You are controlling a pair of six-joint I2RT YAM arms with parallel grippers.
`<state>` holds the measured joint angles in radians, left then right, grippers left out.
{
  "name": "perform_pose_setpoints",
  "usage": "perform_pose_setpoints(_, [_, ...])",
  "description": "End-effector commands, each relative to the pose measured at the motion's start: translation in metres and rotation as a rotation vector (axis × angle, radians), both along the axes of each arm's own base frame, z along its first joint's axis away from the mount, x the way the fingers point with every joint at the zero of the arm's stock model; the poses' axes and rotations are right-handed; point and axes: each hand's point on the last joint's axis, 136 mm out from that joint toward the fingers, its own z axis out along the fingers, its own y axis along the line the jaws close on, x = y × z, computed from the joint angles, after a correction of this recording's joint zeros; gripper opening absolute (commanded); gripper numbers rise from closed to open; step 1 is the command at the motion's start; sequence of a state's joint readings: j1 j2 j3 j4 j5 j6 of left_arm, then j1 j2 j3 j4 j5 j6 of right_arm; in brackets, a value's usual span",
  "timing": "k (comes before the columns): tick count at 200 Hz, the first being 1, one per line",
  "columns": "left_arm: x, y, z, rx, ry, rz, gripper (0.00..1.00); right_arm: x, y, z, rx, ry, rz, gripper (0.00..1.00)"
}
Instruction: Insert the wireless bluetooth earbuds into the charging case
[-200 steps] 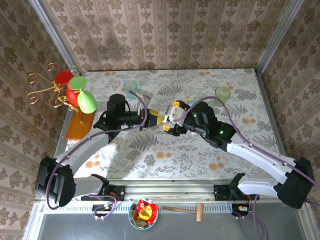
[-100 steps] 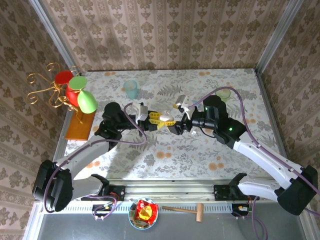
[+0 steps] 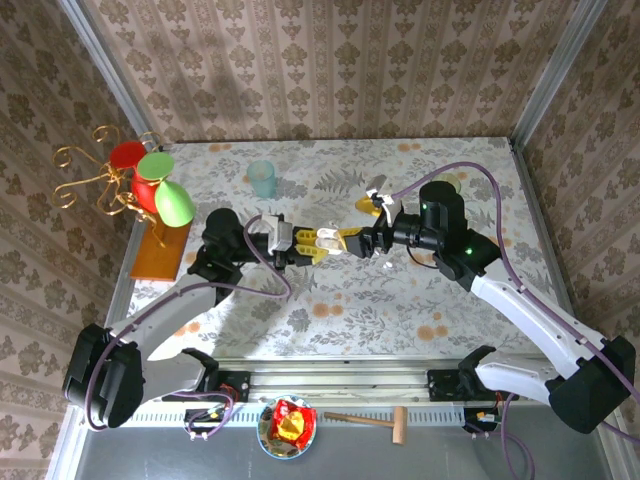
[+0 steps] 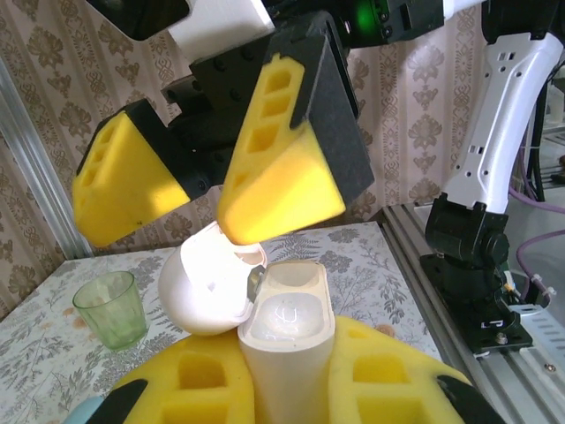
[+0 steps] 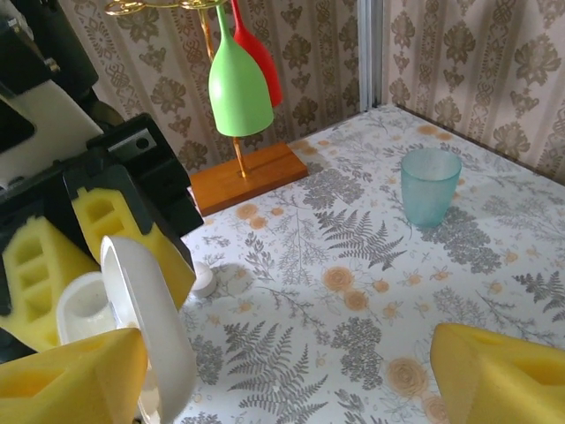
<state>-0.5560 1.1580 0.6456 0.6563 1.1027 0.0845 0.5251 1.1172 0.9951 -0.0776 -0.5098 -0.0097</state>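
**Top view.**
- Left tool: over the middle of the desk, shut on the charging case. The case is held in the air and reaches toward the right arm.
- Right tool: directly facing the left tool, jaws spread wide, holding nothing. One yellow finger is at the case's end, the other is raised clear of it.
- Earbud: a tiny whitish speck, probably an earbud, on the desk just beside and below the right tool. It is too small to show its long axis.

**Left wrist view.**
- Charging case: clamped upright between this tool's two yellow pads, its open top facing up and toward the camera.
- Lid: swung open to the left.
- The one well in view looks glossy; I cannot tell whether it is filled.
- Right tool: above the case, with one finger touching the lid's rim.

**Right wrist view.**
- Lid: shown edge-on, just beside this tool's left finger.
- A small white piece lies on the desk beyond the case.

**Judgement.** The loose piece is on the desk beneath the held case and closer to the right arm. The open right tool would have to drop down and away from the lid to reach it.
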Motion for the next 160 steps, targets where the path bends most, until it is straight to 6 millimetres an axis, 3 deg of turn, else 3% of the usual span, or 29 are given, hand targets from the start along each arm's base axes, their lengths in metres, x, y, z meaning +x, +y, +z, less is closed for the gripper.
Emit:
perform_pose_setpoints(1, [-0.002,0.001,0.003,-0.021,-0.058,0.005,0.00,-0.006,0.002,0.021,0.049,-0.023,0.031,0.91])
perform_pose_setpoints(17, [0.011,0.001,0.003,-0.025,-0.042,0.065,0.00,-0.016,0.003,0.025,0.066,-0.048,0.069,1.00])
perform_pose_setpoints(44, [0.033,0.007,0.003,-0.059,-0.029,0.169,0.00,-0.021,-0.007,0.034,0.105,-0.080,0.035,1.00])
perform_pose_setpoints(69, [0.047,0.017,0.004,-0.102,-0.024,0.236,0.00,-0.002,-0.030,0.035,0.169,-0.068,-0.122,1.00])
perform_pose_setpoints(85, [0.052,0.021,0.007,-0.141,-0.025,0.258,0.00,0.018,-0.050,0.022,0.201,-0.021,-0.246,1.00])
perform_pose_setpoints(99, [0.054,0.023,0.008,-0.166,-0.032,0.270,0.00,0.039,-0.071,0.003,0.210,0.043,-0.375,1.00])
perform_pose_setpoints(120, [0.055,0.024,0.006,-0.172,-0.039,0.284,0.00,0.068,-0.102,-0.044,0.144,0.229,-0.579,0.97])
perform_pose_setpoints(160, [0.055,0.023,-0.006,-0.114,-0.062,0.313,0.00,0.086,-0.116,-0.134,-0.118,0.532,-0.727,0.93])
